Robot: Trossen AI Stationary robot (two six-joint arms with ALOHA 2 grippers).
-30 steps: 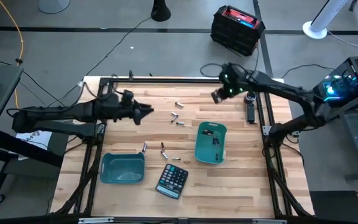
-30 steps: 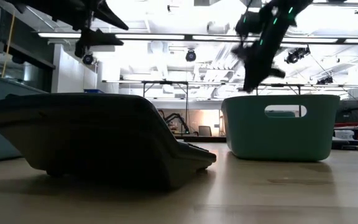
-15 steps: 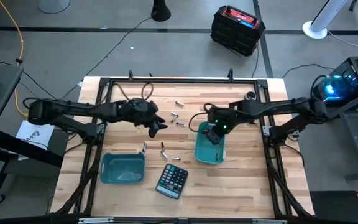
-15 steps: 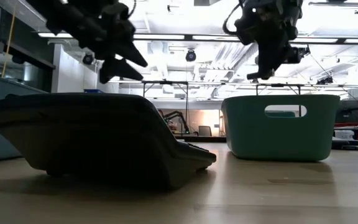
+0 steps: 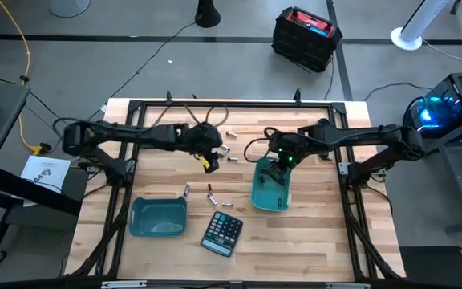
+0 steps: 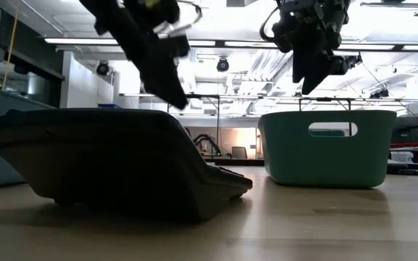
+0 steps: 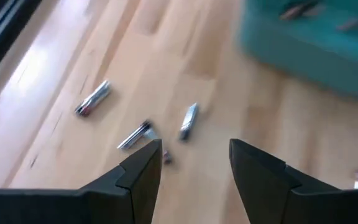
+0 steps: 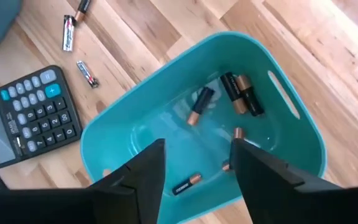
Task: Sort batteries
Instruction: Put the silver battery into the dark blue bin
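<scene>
Loose batteries lie on the wooden table: four small silvery ones just ahead of my left gripper, which is open and tipped down over them near the table's middle. More batteries lie nearer the calculator. My right gripper hangs open above the teal bin, with nothing between its fingers. Several batteries lie on the bin's floor, some dark with copper ends.
A dark calculator lies by the near edge, filling the low view's left. A shallow teal tray sits at the near left. One battery lies beside that tray. A black frame borders the table.
My right gripper has come from the table's far right side toward the near edge, stopped above the teal bin and opened there. My left gripper has gone toward the table's middle and tipped down over the loose batteries, staying open.
</scene>
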